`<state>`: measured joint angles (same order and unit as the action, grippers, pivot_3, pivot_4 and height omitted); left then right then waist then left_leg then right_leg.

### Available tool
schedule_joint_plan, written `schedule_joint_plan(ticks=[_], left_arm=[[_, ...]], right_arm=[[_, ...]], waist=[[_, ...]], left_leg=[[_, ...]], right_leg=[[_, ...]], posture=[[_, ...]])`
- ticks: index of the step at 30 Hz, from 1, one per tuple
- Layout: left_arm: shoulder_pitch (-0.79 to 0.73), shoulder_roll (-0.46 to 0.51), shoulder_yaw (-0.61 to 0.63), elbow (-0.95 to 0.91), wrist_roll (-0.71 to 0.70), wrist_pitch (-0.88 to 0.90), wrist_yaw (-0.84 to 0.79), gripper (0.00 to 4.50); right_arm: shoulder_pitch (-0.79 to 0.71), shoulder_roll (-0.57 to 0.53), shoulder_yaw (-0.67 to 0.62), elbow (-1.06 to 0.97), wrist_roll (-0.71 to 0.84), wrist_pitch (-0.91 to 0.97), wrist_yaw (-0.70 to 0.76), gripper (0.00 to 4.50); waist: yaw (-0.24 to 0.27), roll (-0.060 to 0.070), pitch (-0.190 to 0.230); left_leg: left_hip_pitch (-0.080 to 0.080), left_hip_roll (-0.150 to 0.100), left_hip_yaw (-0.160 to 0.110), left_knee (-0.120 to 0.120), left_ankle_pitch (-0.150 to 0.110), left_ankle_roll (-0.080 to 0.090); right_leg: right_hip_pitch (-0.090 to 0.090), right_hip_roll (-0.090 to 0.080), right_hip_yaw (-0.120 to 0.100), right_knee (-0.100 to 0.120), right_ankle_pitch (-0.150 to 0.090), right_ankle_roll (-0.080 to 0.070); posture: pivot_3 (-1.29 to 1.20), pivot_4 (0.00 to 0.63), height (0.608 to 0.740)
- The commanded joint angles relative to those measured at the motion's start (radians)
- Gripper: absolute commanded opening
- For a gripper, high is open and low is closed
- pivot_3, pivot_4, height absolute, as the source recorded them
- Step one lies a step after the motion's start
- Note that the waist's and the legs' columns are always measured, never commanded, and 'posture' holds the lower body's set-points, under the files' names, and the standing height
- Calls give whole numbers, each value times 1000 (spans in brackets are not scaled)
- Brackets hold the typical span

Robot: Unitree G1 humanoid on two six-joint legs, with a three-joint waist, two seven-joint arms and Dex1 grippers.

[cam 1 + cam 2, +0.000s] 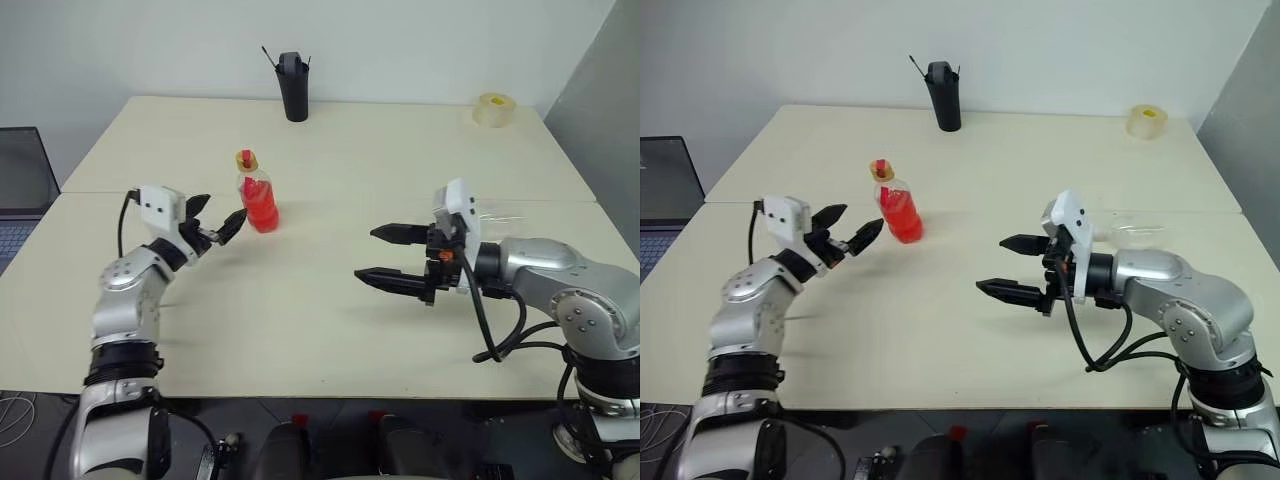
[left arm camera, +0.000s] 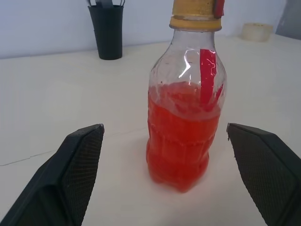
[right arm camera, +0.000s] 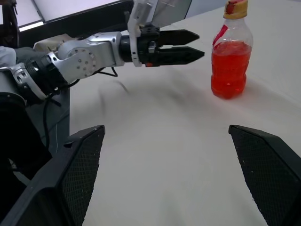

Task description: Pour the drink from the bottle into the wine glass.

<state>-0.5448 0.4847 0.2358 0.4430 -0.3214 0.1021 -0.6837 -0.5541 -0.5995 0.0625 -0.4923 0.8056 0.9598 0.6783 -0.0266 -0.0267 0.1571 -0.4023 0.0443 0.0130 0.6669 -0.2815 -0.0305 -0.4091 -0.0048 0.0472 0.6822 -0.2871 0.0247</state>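
From the head camera, a small clear plastic bottle (image 1: 259,200) is seen standing upright on a pale, smooth table (image 1: 330,300), its neck pointing straight up. It is roughly half filled with a red-orange drink (image 1: 262,213). The left gripper (image 1: 218,222) is held spread open just beside it, not touching. The right gripper (image 1: 385,255) is spread open, well apart.

From the left wrist, a yellowish neck ring (image 2: 195,22) and ribbed, rounded body are seen between textured black fingers (image 2: 70,174). No writing can be read.

From the right wrist, the bottle is seen beyond the left gripper's tips.
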Motion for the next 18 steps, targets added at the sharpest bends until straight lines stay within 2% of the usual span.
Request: schedule_joint_plan(ticks=[1,18], left_arm=[[-49,-22,-12,53,26,-45,33,4484],[-226,-138,-71,309,167,-190,228,4484]], right_arm=[[-29,19,1,-19,-8,-23,-6,4500],[-7,37,8,-45,-10,-17,-33,4500]], waist=[[0,0,0],[1,0,0]], left_leg=[[0,0,-1,0,0,0],[-1,-1,-4,1,0,0]], right_leg=[[0,0,-1,0,0,0],[1,-1,-4,0,0,0]], posture=[[0,150,740],[0,150,740]])
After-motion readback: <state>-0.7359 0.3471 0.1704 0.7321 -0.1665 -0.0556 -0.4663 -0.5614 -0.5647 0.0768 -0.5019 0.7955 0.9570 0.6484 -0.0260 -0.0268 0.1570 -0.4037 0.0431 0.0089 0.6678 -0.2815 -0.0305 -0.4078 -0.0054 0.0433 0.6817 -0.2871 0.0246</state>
